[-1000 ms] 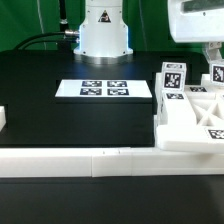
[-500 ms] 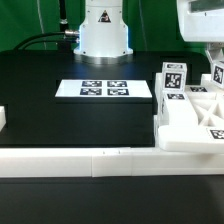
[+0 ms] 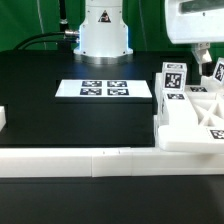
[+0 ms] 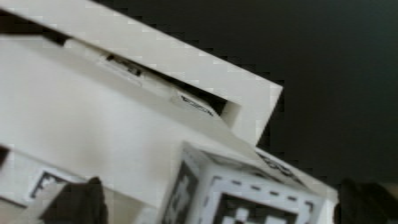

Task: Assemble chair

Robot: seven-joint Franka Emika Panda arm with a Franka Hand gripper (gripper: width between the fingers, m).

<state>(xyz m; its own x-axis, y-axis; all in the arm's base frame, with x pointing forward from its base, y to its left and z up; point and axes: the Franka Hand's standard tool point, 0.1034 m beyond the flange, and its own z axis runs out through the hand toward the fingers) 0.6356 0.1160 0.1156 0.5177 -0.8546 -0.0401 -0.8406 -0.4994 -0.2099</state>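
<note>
Standing upright: tagged post (image 3: 173, 78)

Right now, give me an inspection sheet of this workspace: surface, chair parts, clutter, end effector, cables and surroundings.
Surface: black table, long low white border wall along its near edge.
Job's things: white chair pieces clustered at the exterior view's right, one tagged post upright, one leaning; one small white piece at the left edge.
Clutter: nothing seen; marker board flat at centre.
Grippers: end effector above the cluster; open.
Cables: black cables by the robot base.
Surroundings: green backdrop.
</note>
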